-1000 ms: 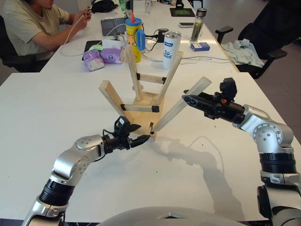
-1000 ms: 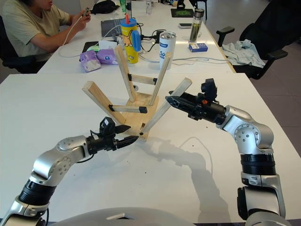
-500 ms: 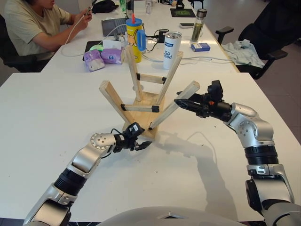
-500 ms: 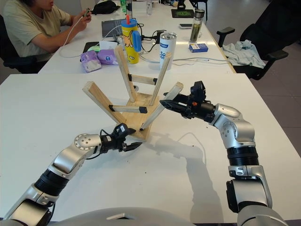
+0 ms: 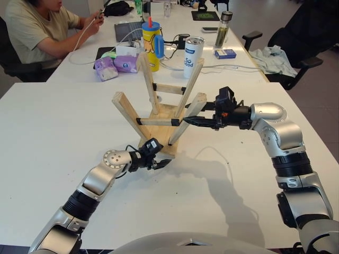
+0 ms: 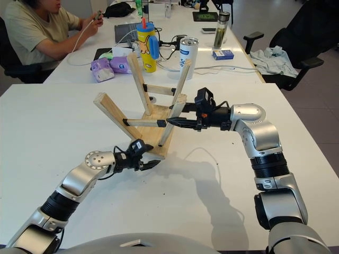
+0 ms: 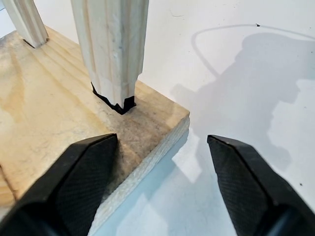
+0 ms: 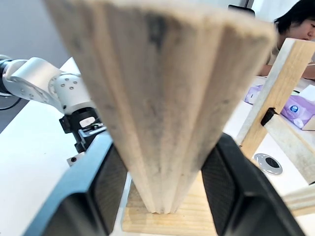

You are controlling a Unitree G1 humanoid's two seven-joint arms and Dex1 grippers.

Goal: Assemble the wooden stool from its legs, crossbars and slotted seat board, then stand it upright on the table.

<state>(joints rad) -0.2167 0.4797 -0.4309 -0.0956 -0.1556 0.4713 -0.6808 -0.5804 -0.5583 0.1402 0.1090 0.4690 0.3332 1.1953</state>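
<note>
My right claw (image 5: 189, 121) is clamped on a pale wooden stool leg (image 8: 162, 98) that is slotted into the light plywood seat board (image 7: 49, 113). My left claw (image 7: 162, 142) gapes wide, straddling the board's near corner. The upturned stool sits on the white surface (image 5: 63, 121).

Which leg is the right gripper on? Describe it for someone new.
On the white table an upturned stool rests on its seat board, four legs pointing up. The leg rises from the board's near corner, beside the left gripper, and leans toward the robot's right. It is the only one clamped between the right gripper's black fingers.
</note>
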